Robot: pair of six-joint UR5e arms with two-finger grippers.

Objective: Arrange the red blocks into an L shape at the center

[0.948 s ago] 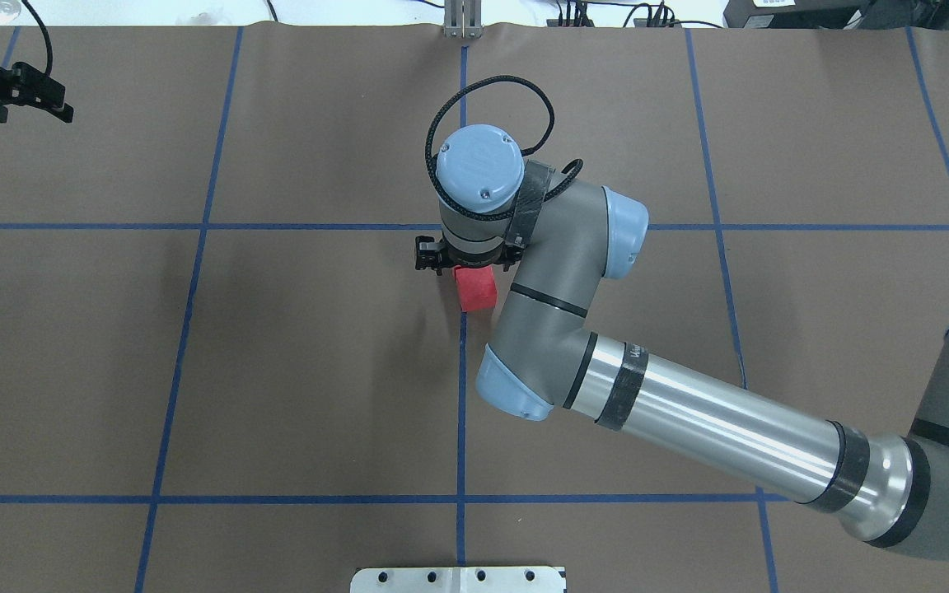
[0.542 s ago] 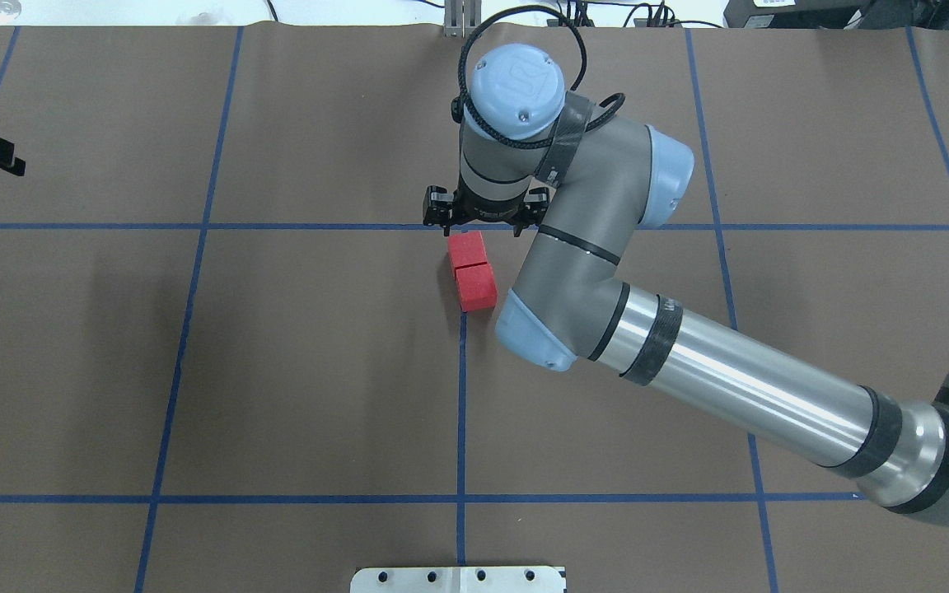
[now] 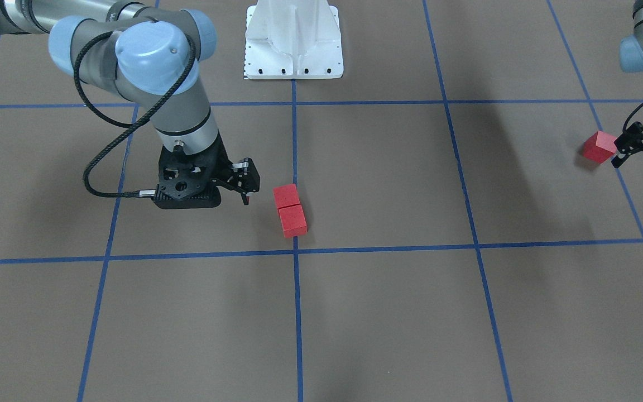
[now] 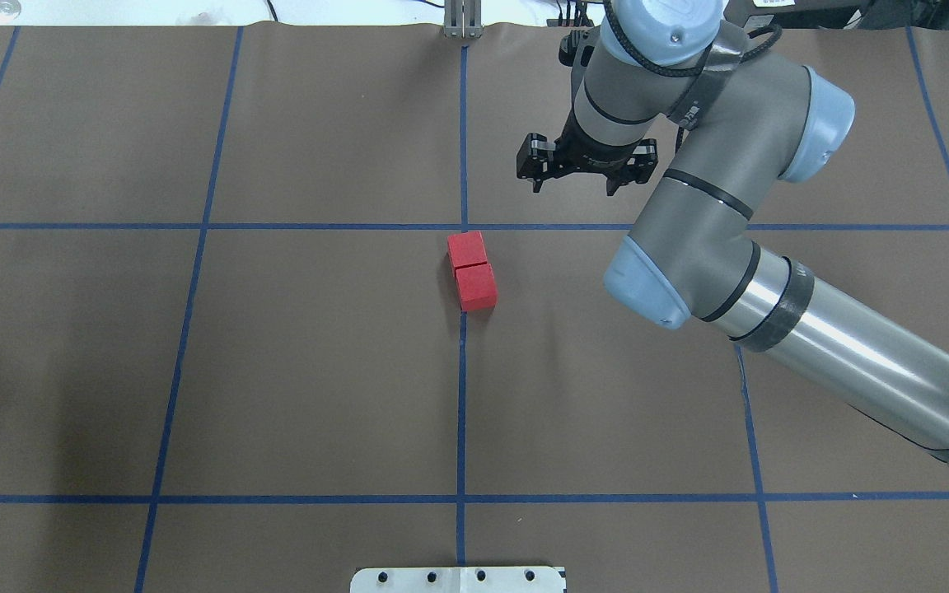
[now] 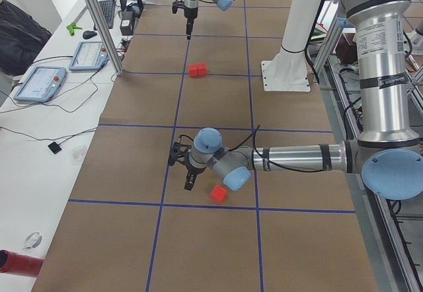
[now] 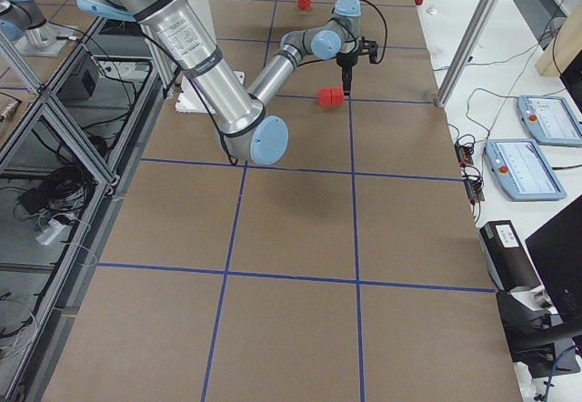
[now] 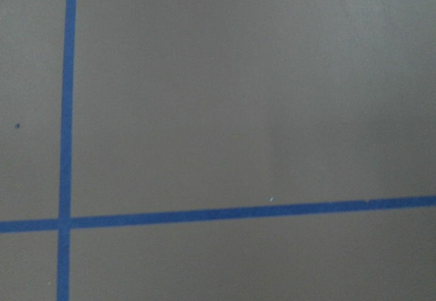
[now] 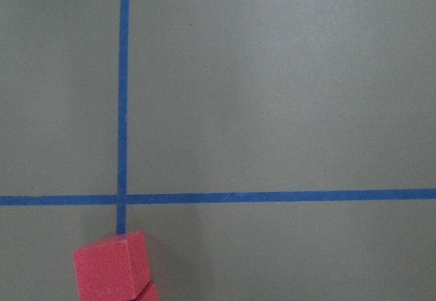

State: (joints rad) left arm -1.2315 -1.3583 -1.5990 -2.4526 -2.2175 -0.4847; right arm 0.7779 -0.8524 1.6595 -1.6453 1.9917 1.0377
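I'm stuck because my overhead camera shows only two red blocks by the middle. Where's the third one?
Observer: The third red block lies on the table far out on the robot's left side, outside your picture.
Operator: Is it being held?
Observer: No. The left gripper hangs next to it with fingers spread. The left side camera shows a gap between them.
Operator: Where exactly is it?
Observer: Close beside a blue tape line. I can't tell if it touches.
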